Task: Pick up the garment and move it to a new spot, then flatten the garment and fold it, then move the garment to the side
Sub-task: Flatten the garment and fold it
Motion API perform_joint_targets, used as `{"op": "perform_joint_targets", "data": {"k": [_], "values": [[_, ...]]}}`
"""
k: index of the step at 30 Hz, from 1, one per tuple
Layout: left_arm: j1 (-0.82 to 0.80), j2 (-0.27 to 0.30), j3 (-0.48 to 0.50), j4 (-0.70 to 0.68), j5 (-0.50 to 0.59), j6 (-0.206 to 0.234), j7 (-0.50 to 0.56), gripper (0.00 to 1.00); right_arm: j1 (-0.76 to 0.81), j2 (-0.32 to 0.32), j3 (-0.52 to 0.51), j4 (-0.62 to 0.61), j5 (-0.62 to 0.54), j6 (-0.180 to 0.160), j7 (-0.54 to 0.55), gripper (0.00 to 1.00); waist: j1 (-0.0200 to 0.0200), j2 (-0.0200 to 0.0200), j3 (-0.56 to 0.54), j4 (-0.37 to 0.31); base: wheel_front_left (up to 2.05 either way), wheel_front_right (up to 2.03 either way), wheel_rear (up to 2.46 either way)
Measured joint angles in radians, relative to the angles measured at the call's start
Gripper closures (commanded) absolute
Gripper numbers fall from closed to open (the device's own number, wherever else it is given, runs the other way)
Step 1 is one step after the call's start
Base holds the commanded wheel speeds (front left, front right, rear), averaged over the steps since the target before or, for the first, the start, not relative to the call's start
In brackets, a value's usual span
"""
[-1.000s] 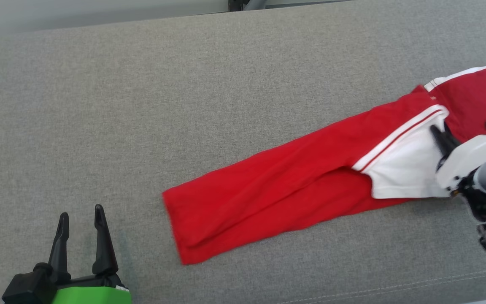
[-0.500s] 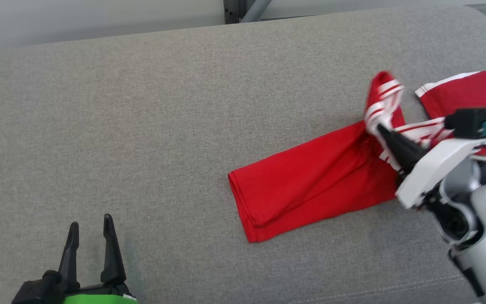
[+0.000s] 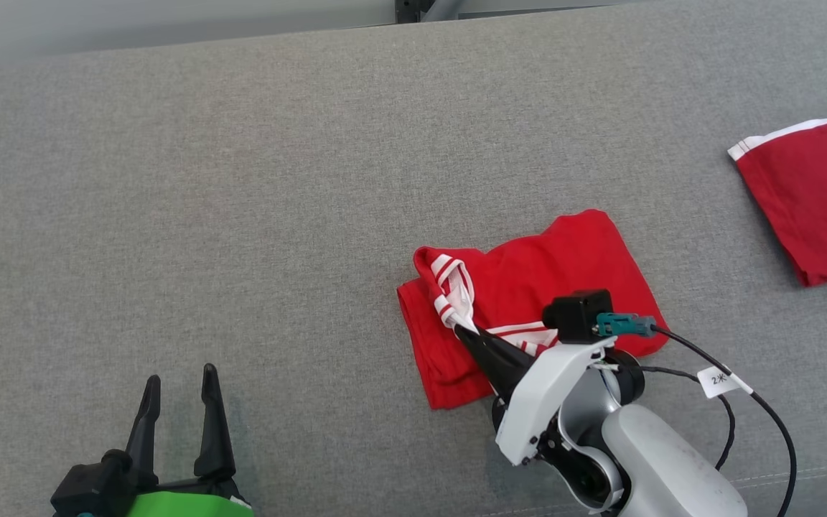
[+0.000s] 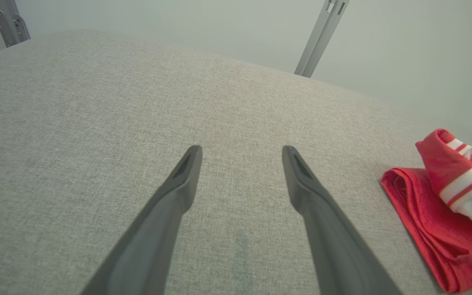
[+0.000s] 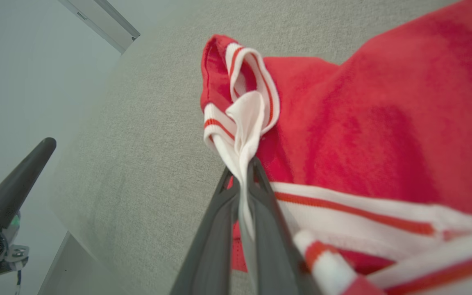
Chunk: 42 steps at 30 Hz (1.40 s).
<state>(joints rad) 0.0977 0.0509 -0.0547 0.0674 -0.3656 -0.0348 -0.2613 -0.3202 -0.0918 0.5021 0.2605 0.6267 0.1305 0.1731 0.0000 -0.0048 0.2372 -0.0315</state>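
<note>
Garment (image 3: 564,258): bunched on grey cushion (image 3: 241,179), beneath the gripping fingers.
Right gripper (image 3: 465,332): pinched shut on its white striped band.
Left gripper (image 3: 180,377): spread, empty, well aside.
Best practice: carry low, release flat.

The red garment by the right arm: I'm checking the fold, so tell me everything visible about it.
The garment is red cloth with white, red-striped trim, doubled over into a loose, rumpled stack with layered edges. It lies on the grey woven cushion. The right end effector is shut on a lifted fold of its white trim.
</note>
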Motion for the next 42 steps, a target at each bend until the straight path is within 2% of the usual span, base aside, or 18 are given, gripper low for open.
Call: {"op": "perform_joint_targets", "data": {"k": [4,5,6,7,14,16,17,20,21,22,23,24,25,26,28,32,37,42], "values": [[0.000,0.000,-0.004,0.011,0.000,0.000,0.000,0.00,-0.020,0.023,0.008,0.046,-0.007,0.000,-0.042,1.00,0.0000,0.0000,-0.001,0.005,0.00,0.00,0.00],[0.000,0.000,-0.005,0.015,0.000,0.000,0.000,0.00,-0.024,0.026,0.008,0.056,-0.014,0.000,-0.055,0.91,0.0000,0.0000,-0.002,0.005,0.00,0.00,0.00],[0.001,0.000,-0.006,0.020,0.000,0.000,0.000,0.00,-0.027,0.029,0.006,0.065,-0.016,0.000,-0.068,0.53,0.0000,0.0000,-0.003,0.005,0.00,0.00,0.00],[0.001,0.000,-0.006,0.023,0.001,0.000,0.000,0.00,-0.028,0.030,0.007,0.070,-0.018,0.000,-0.075,0.00,0.0000,0.0000,-0.005,0.004,0.00,0.00,0.00],[0.034,0.000,0.015,0.039,0.003,0.000,0.000,0.00,0.035,0.024,-0.018,-0.026,0.008,0.000,-0.131,0.00,0.0000,0.0000,-0.048,0.000,0.00,0.00,0.00],[0.045,0.000,0.021,0.033,0.003,0.001,0.000,0.00,0.068,-0.008,-0.069,-0.079,0.008,0.000,-0.151,0.00,0.0000,0.0000,-0.068,-0.003,0.00,0.00,0.00],[0.050,0.000,0.022,0.021,0.001,0.004,0.000,0.00,0.092,-0.044,-0.133,-0.126,-0.023,0.000,-0.175,0.00,0.0000,0.0000,-0.085,-0.007,0.00,0.00,0.00],[0.056,0.000,0.020,0.007,0.002,0.004,0.000,0.00,0.118,-0.069,-0.230,-0.162,-0.081,0.000,-0.210,0.00,0.0000,0.0000,-0.105,-0.016,0.00,0.00,0.00],[0.056,0.000,0.020,0.007,0.002,0.004,0.000,0.00,0.118,-0.069,-0.230,-0.162,-0.081,0.000,-0.210,0.00,0.0000,0.0000,-0.105,-0.016,0.00,0.00,0.00],[0.060,0.000,0.018,0.002,0.003,0.004,0.000,0.00,0.123,-0.072,-0.283,-0.165,-0.107,0.000,-0.234,0.00,0.0000,0.0000,-0.113,-0.022,0.00,0.00,0.00],[0.060,0.000,0.016,0.001,0.005,0.004,0.000,0.00,0.124,-0.077,-0.298,-0.159,-0.132,0.000,-0.248,0.08,0.0000,0.0000,-0.115,-0.024,0.00,0.00,0.00],[0.060,0.000,0.014,-0.002,0.006,0.004,0.000,0.00,0.124,-0.081,-0.312,-0.146,-0.159,0.000,-0.262,0.32,0.0000,0.0000,-0.116,-0.024,0.00,0.00,0.00],[0.060,0.000,0.012,-0.002,0.007,0.004,0.000,0.00,0.124,-0.083,-0.324,-0.129,-0.173,0.000,-0.275,0.51,0.0000,0.0000,-0.115,-0.023,0.00,0.00,0.00],[0.060,0.000,0.010,-0.002,0.008,0.004,0.000,0.00,0.124,-0.082,-0.331,-0.109,-0.187,0.000,-0.289,0.62,0.0000,0.0000,-0.115,-0.020,0.00,0.00,0.00],[0.059,0.000,0.006,-0.004,0.009,0.002,0.000,0.00,0.124,-0.079,-0.341,-0.062,-0.216,0.000,-0.321,1.00,0.0000,0.0000,-0.112,-0.012,0.00,0.00,0.00],[0.058,0.000,0.005,-0.004,0.009,-0.001,0.000,0.00,0.109,-0.059,-0.328,0.062,-0.268,0.000,-0.376,1.00,0.0000,0.0000,-0.100,0.006,0.00,0.00,0.00],[0.043,0.000,-0.006,0.002,0.010,-0.005,0.000,0.00,0.059,-0.026,-0.245,0.218,-0.322,0.000,-0.410,1.00,0.0000,0.0000,-0.081,0.033,0.00,0.00,0.00],[0.032,0.000,-0.002,0.008,0.007,-0.006,0.000,0.00,-0.005,0.011,-0.168,0.359,-0.324,0.000,-0.422,1.00,0.0000,0.0000,-0.061,0.061,0.00,0.00,0.00]]}}
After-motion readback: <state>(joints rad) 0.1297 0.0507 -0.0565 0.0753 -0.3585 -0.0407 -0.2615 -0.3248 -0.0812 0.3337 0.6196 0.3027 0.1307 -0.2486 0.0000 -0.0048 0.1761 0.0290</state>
